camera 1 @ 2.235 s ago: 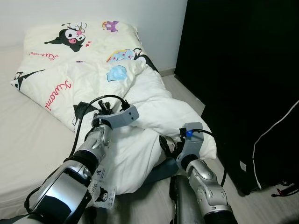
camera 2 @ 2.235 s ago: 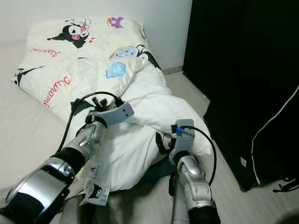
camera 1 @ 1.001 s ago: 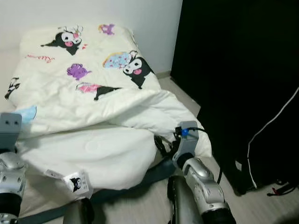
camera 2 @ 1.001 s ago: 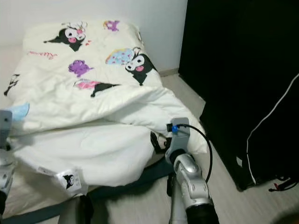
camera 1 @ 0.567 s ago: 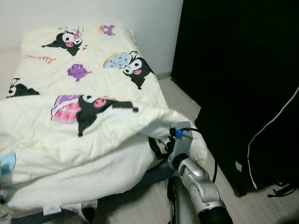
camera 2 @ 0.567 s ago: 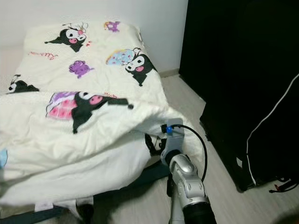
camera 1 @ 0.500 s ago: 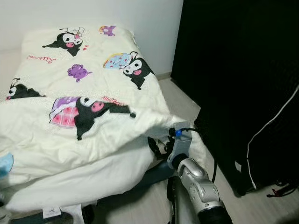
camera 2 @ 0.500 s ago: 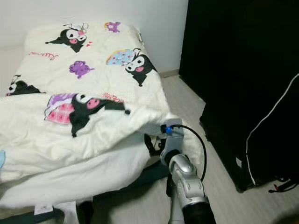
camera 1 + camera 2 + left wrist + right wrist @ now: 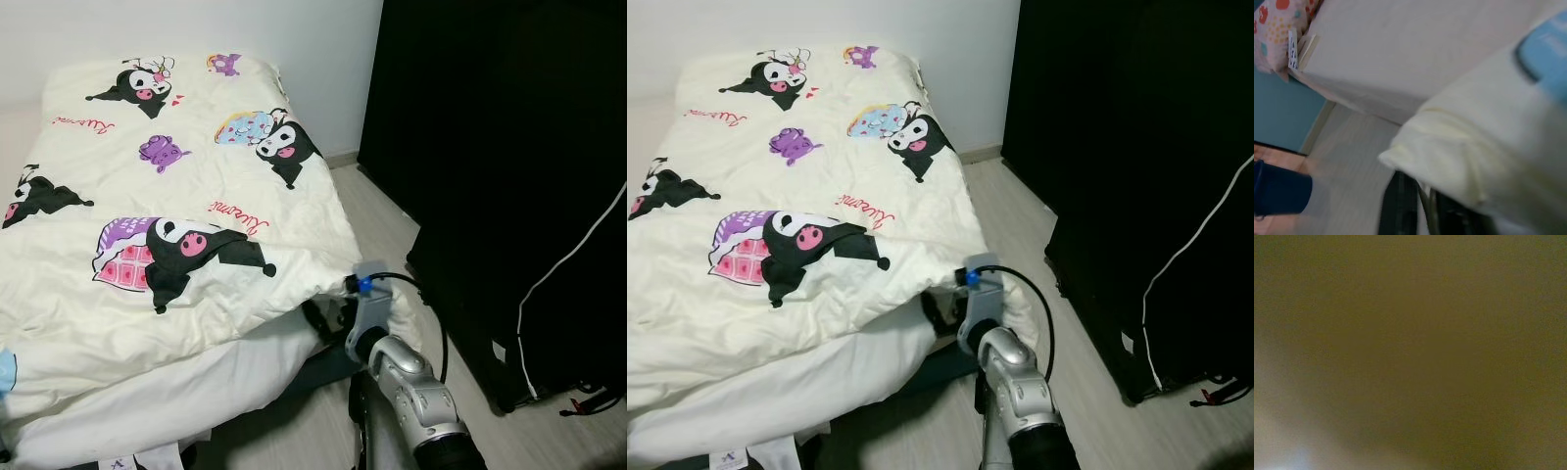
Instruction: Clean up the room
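Note:
A cream duvet (image 9: 176,225) printed with black cartoon characters lies spread, print side up, over the bed. Its near right corner rises to my right gripper (image 9: 321,315), which is open under the hem beside the bed's corner. The silver right arm (image 9: 407,382) reaches in from below. The right wrist view is dim brown, covered by cloth. In the left wrist view a folded cream corner of the duvet (image 9: 1449,152) rests on the black fingers (image 9: 1398,205) of my left gripper (image 9: 1420,200), which is shut on it off the bed's near left side.
A tall black wardrobe (image 9: 509,147) with a white cord (image 9: 558,279) stands close on the right, leaving a narrow strip of pale floor (image 9: 392,215). White bedding (image 9: 147,401) bulges under the duvet. A teal panel (image 9: 1278,112) and a dark blue object (image 9: 1276,193) are near my left gripper.
The bunched duvet has been drawn toward the bed's near left and now lies flat with its prints showing. My left arm has left the eye views. The right gripper has edged left with its corner.

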`<state>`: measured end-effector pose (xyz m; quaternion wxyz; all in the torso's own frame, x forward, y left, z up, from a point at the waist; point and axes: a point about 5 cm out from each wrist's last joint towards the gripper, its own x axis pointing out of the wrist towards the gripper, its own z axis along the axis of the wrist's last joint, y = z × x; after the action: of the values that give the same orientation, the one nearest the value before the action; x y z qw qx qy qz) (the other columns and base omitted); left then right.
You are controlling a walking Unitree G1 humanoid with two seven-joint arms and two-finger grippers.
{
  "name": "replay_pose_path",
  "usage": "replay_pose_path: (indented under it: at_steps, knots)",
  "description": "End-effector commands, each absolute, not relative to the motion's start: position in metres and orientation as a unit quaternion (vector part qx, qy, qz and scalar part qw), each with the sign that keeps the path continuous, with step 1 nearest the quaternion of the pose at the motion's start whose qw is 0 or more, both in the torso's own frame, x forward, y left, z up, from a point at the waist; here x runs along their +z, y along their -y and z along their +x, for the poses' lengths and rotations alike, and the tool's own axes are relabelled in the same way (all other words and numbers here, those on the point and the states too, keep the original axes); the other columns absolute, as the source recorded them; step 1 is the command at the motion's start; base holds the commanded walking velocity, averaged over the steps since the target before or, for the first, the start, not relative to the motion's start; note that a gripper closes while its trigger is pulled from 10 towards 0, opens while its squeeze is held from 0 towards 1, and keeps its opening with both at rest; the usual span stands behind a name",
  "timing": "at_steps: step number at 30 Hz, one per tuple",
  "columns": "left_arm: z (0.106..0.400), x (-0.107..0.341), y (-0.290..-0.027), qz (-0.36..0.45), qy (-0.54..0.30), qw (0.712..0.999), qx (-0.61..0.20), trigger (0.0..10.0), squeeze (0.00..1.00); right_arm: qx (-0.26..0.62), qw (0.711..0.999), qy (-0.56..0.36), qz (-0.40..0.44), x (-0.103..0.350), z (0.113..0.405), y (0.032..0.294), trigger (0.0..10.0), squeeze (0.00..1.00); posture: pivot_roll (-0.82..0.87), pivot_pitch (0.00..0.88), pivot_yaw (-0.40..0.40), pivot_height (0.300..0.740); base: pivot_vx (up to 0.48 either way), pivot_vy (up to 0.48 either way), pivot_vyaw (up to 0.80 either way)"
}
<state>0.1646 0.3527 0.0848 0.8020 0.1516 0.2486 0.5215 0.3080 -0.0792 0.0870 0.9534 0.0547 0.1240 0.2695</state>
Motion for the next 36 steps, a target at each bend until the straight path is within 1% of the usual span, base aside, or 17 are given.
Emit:
replay_pose_path:
  at_steps: [1, 3, 6, 9, 17, 21, 24, 25, 26, 27, 28, 31, 32, 33, 34, 35, 36]
  knots:
    - [0.162, 0.086, -0.351, 0.163, -0.251, 0.802, 0.517, 10.0, 1.0, 0.284, 0.948, -0.139, 0.048, 0.082, 0.304, 0.077, 10.0, 0.0, 0.02, 0.175, -0.003, 0.431, 0.0, 0.0, 0.0]
    - [0.164, 0.089, -0.349, 0.169, -0.246, 0.807, 0.51, 10.0, 1.0, 0.288, 0.946, -0.141, 0.045, 0.081, 0.303, 0.076, 10.0, 0.0, 0.02, 0.175, -0.003, 0.431, 0.0, 0.0, 0.0]
    - [0.175, 0.103, -0.347, 0.264, -0.22, 0.813, 0.471, 10.0, 1.0, 0.3, 0.942, -0.146, 0.037, 0.079, 0.301, 0.074, 10.0, 0.0, 0.02, 0.172, -0.005, 0.431, 0.0, 0.0, 0.0]
    - [0.175, 0.131, -0.361, 0.361, -0.186, 0.781, 0.474, 10.0, 1.0, 0.317, 0.936, -0.154, 0.027, 0.078, 0.3, 0.072, 10.0, 0.0, 0.02, 0.171, -0.005, 0.431, 0.0, 0.0, 0.0]
    - [0.17, 0.148, -0.378, 0.388, -0.182, 0.764, 0.482, 10.0, 1.0, 0.333, 0.929, -0.165, 0.012, 0.075, 0.297, 0.072, 10.0, 0.0, 0.03, 0.173, -0.011, 0.431, 0.0, 0.0, 0.0]
    - [0.192, 0.16, -0.358, 0.431, -0.162, 0.795, 0.395, 10.0, 1.0, 0.366, 0.913, -0.179, 0.002, 0.072, 0.291, 0.067, 10.0, 0.0, 0.03, 0.174, -0.017, 0.431, 0.0, 0.0, 0.0]
    - [0.221, 0.165, -0.311, 0.459, -0.11, 0.848, 0.24, 10.0, 1.0, 0.396, 0.899, -0.186, -0.004, 0.071, 0.286, 0.063, 10.0, 0.0, 0.03, 0.173, -0.021, 0.431, 0.0, 0.0, 0.0]
    - [0.221, 0.165, -0.311, 0.459, -0.11, 0.848, 0.24, 10.0, 1.0, 0.396, 0.899, -0.186, -0.004, 0.071, 0.286, 0.063, 10.0, 0.0, 0.03, 0.173, -0.021, 0.431, 0.0, 0.0, 0.0]
    - [0.235, 0.174, -0.282, 0.438, -0.064, 0.886, 0.139, 10.0, 1.0, 0.413, 0.891, -0.191, -0.008, 0.07, 0.282, 0.062, 10.0, 0.0, 0.02, 0.173, -0.025, 0.431, 0.0, 0.0, 0.0]
    - [0.238, 0.181, -0.269, 0.432, -0.039, 0.897, 0.082, 10.0, 1.0, 0.418, 0.888, -0.193, -0.009, 0.069, 0.281, 0.062, 10.0, 0.0, 0.02, 0.172, -0.026, 0.431, 0.0, 0.0, 0.0]
    - [0.241, 0.187, -0.259, 0.422, -0.022, 0.906, 0.03, 10.0, 1.0, 0.421, 0.886, -0.195, -0.01, 0.069, 0.28, 0.062, 10.0, 0.0, 0.02, 0.17, -0.025, 0.431, 0.0, 0.0, 0.0]
    - [0.241, 0.19, -0.253, 0.416, -0.014, 0.909, -0.003, 10.0, 1.0, 0.423, 0.884, -0.197, -0.011, 0.068, 0.279, 0.063, 10.0, 0.0, 0.02, 0.17, -0.025, 0.431, 0.0, 0.0, 0.0]
    - [0.239, 0.19, -0.248, 0.431, -0.026, 0.9, -0.06, 10.0, 0.93, 0.428, 0.882, -0.199, -0.013, 0.068, 0.279, 0.063, 10.0, 0.0, 0.02, 0.169, -0.024, 0.431, 0.0, 0.0, 0.0]
    - [0.239, 0.19, -0.248, 0.431, -0.026, 0.9, -0.06, 10.0, 0.93, 0.428, 0.882, -0.199, -0.013, 0.068, 0.279, 0.063, 10.0, 0.0, 0.02, 0.169, -0.024, 0.431, 0.0, 0.0, 0.0]
    - [0.234, 0.184, -0.245, 0.445, -0.063, 0.885, -0.122, 10.0, 0.47, 0.431, 0.88, -0.2, -0.013, 0.068, 0.278, 0.063, 10.0, 0.0, 0.02, 0.167, -0.023, 0.431, 0.0, 0.0, 0.0]
    - [0.229, 0.177, -0.244, 0.459, -0.102, 0.865, -0.172, 10.0, 0.47, 0.434, 0.878, -0.201, -0.013, 0.068, 0.278, 0.063, 10.0, 0.0, 0.02, 0.167, -0.023, 0.431, 0.0, 0.0, 0.0]
    - [0.229, 0.177, -0.244, 0.459, -0.102, 0.865, -0.172, 10.0, 0.47, 0.434, 0.878, -0.201, -0.013, 0.068, 0.278, 0.063, 10.0, 0.0, 0.02, 0.167, -0.023, 0.431, 0.0, 0.0, 0.0]
